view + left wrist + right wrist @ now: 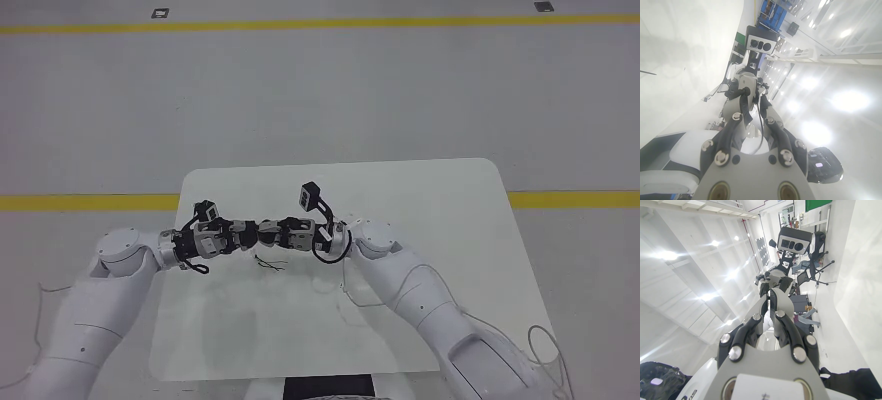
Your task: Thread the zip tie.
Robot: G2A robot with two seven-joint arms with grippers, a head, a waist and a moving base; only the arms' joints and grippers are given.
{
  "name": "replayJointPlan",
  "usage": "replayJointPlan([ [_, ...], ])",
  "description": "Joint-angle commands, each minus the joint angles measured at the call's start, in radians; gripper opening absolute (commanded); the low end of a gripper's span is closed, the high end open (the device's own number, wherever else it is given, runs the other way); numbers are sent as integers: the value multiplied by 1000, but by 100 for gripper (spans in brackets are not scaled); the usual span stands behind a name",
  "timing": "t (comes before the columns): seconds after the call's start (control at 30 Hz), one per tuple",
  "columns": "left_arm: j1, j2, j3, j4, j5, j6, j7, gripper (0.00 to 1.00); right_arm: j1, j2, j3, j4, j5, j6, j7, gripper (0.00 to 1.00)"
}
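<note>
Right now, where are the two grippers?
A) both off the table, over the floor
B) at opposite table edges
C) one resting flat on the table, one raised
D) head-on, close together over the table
D: in the top view the left gripper and right gripper face each other nearly meeting, over the table a little left of its middle, and each wrist view looks straight at the other arm.
</note>
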Motion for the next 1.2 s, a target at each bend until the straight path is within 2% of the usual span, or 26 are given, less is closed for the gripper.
replayJointPlan([
  [0.0,0,1,1,0,-1,-1,1,9,0,0,-1,0,1,0,1,0],
  [0.2,-1,4,3,0,-8,-4,5,5,1,1,-2,-2,4,3,6,0],
  [0.27,-1,5,3,0,-11,-5,5,0,0,1,-2,-2,8,3,7,0],
  [0.43,-1,7,4,0,-15,-8,5,0,0,1,-1,-2,11,5,9,0],
  [0.47,-1,8,5,1,-16,-8,5,0,0,2,-1,-2,12,6,9,20],
  [0.5,-1,8,5,1,-16,-9,4,0,0,2,-1,-3,13,7,8,49],
  [0.53,-1,8,5,1,-17,-10,4,0,0,2,-1,-3,14,6,7,89],
  [0.57,-1,9,5,1,-19,-11,3,0,-1,2,1,-4,16,5,4,100],
  [0.9,5,15,-5,1,-28,-42,5,0,-24,17,53,-2,48,-30,-24,100],
  [1.07,21,21,-16,-20,-21,-51,0,0,-42,23,76,-8,73,-34,-37,100],
  [1.17,29,22,-28,-25,-22,-57,33,0,-46,23,79,-10,87,-25,-33,100],
])
